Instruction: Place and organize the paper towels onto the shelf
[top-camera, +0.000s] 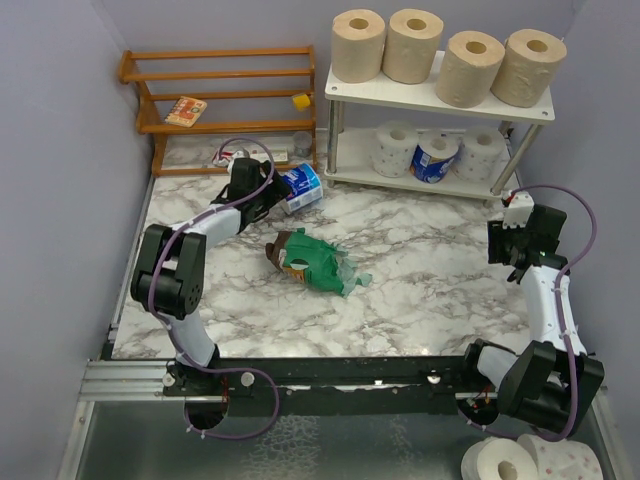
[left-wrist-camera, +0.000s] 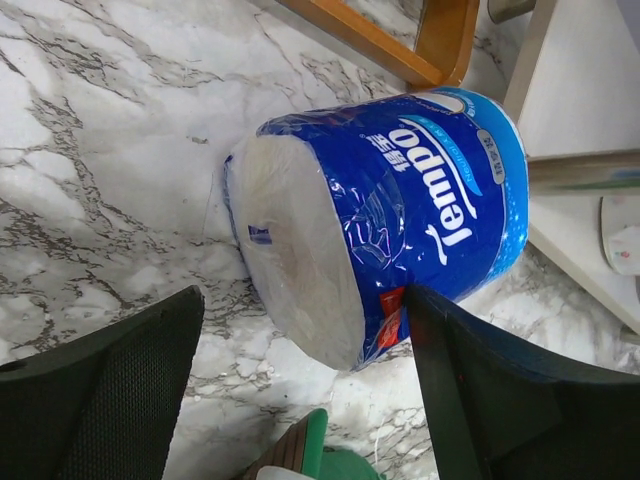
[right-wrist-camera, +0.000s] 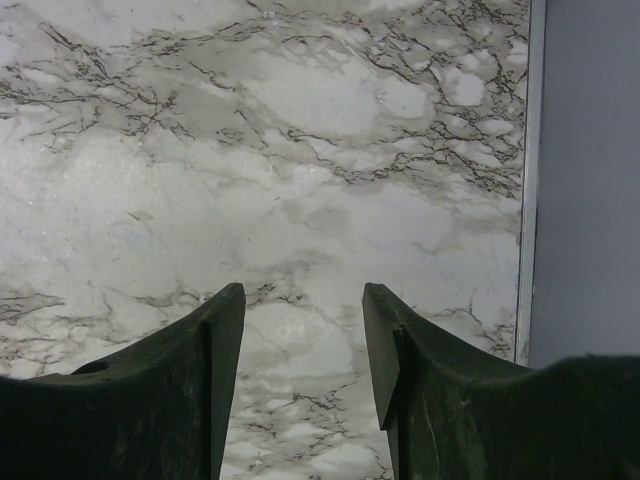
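Four tan-brown rolls (top-camera: 440, 52) stand on the top tier of the white shelf (top-camera: 350, 92). On the lower tier sit two white rolls (top-camera: 395, 147) and a blue-wrapped roll (top-camera: 434, 158). Another blue-wrapped roll (top-camera: 301, 187) lies on its side on the marble table beside the shelf's left leg; it fills the left wrist view (left-wrist-camera: 390, 215). My left gripper (top-camera: 270, 202) is open, its fingers either side of the roll's near end, the right finger (left-wrist-camera: 470, 370) touching the wrapper. My right gripper (top-camera: 517, 262) is open and empty over bare marble (right-wrist-camera: 300, 200) at the right.
A green and brown snack bag (top-camera: 312, 260) lies mid-table. An orange-brown wooden rack (top-camera: 220, 95) stands at the back left with small items on it. Two more rolls (top-camera: 530, 460) sit off the table at the bottom right. Grey walls close in left and right.
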